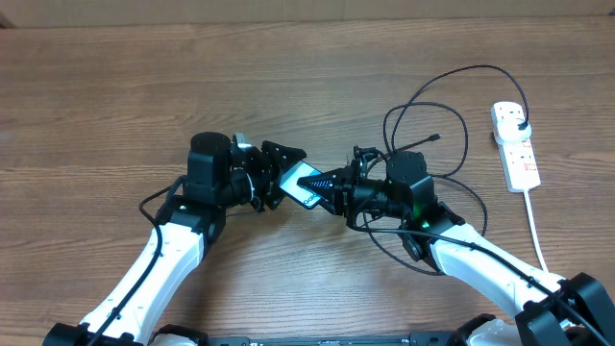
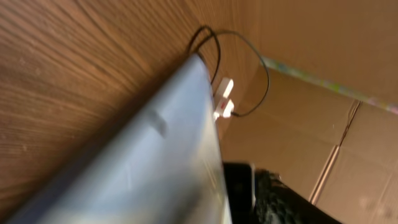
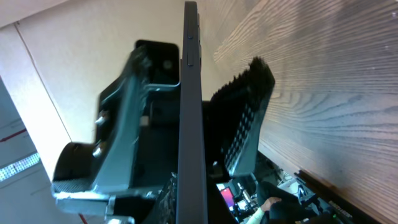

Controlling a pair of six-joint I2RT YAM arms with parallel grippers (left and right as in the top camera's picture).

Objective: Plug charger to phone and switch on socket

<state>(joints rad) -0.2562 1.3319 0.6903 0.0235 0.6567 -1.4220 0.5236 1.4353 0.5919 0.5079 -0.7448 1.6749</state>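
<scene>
The wood-grain surface (image 1: 144, 86) spreads wide and brown, and brown cardboard-like panels (image 2: 311, 130) stand beyond its far edge. Over its middle the phone (image 1: 306, 183) sits raised and tilted on edge, one end clenched in the right hand (image 1: 336, 187). The left hand (image 1: 276, 178) straddles the other end, with its fingers (image 3: 249, 118) on either side of the slim body, though I cannot tell whether they press it. The charger (image 1: 490, 66) loops to the right, its white plug seated in the socket (image 1: 516, 146) near the surface's right edge.
</scene>
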